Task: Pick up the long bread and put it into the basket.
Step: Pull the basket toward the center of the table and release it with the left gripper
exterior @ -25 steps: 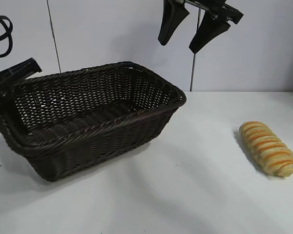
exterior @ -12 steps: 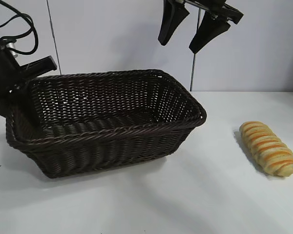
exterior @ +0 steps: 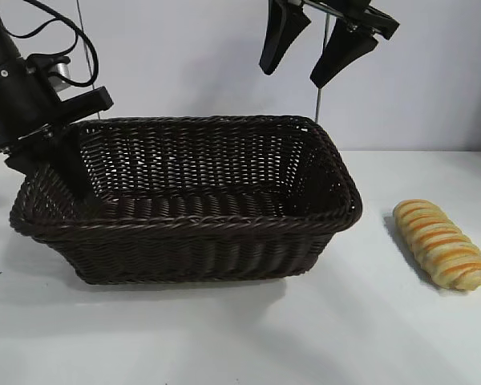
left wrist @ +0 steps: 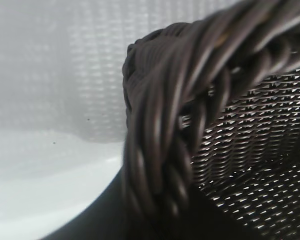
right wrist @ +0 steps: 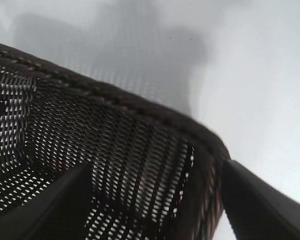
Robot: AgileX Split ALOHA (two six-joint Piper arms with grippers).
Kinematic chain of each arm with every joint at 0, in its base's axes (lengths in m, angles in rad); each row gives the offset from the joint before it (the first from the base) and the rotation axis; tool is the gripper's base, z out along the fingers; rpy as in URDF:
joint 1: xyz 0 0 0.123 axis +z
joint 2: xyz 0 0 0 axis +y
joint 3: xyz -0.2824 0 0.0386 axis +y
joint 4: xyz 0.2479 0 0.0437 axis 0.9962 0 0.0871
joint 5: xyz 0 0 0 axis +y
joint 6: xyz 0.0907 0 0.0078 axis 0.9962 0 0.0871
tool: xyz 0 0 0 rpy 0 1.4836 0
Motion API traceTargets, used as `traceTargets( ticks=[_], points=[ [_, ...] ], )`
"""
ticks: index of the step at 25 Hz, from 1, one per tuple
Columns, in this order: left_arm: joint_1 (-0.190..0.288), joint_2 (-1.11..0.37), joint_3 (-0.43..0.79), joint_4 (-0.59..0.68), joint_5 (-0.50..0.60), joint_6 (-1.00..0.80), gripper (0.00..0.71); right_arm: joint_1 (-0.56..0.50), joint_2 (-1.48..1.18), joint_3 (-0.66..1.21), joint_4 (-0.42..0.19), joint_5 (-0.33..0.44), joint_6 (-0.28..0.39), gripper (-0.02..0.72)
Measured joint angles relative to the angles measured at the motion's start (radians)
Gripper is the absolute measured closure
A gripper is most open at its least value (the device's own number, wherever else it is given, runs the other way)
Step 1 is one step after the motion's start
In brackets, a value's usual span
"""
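The long bread [exterior: 442, 244], a rounded golden-yellow loaf with orange-brown and pale cross stripes, lies on the white table [exterior: 321, 329] well to the right of the basket, clear of its wall and untouched. It is far from both of my pairs of fingers: my right ones hang high above and to its left, and my left ones are at the opposite end of the basket.

The large rectangular dark brown woven wicker basket [exterior: 192, 241] sits flat on the table between my two arms, its long side facing the outside camera, and nothing is visible inside it.

My left gripper [exterior: 64, 160] is at the basket's left end, its black fingers closed narrowly on the braided rim [left wrist: 160, 150]; one dark finger [exterior: 70, 167] reaches down inside the basket against the end wall. My left wrist view is filled by that thick twisted rim, close up, with the open weave of the basket beyond it. My left arm slants in from the upper left, wrist tipped steeply down, cables looping behind it.

My right gripper [exterior: 325, 44] hangs above the basket's right end, fingers spread wide and holding nothing, pointing steeply down. In my right wrist view the two dark fingertips [right wrist: 255, 200] frame the basket's corner below.
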Motion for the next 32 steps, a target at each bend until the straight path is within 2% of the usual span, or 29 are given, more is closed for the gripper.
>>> traceTargets(
  ticks=[15,18,21,23,26,32],
  points=[
    [0.0,0.067,-0.013,-0.006,-0.021,0.039,0.597,0.0,0.0,0.0,0.001,0.001,0.0,0.177],
    [0.0,0.068,-0.013,-0.022,-0.022,0.04,0.472,0.0,0.0,0.0,0.001,0.001,0.0,0.177],
    [0.0,0.068,-0.013,-0.025,-0.022,0.04,0.277,0.0,0.0,0.0,0.001,0.001,0.0,0.177],
    [0.0,0.068,-0.013,-0.026,-0.022,0.04,0.207,0.0,0.0,0.0,0.001,0.001,0.0,0.177],
    [0.0,0.066,-0.013,-0.026,-0.022,0.04,0.17,0.0,0.0,0.0,0.001,0.001,0.0,0.177],
    [0.0,0.018,-0.016,0.007,-0.006,0.04,0.159,0.0,0.0,0.0,0.001,0.001,0.0,0.177]
  ],
)
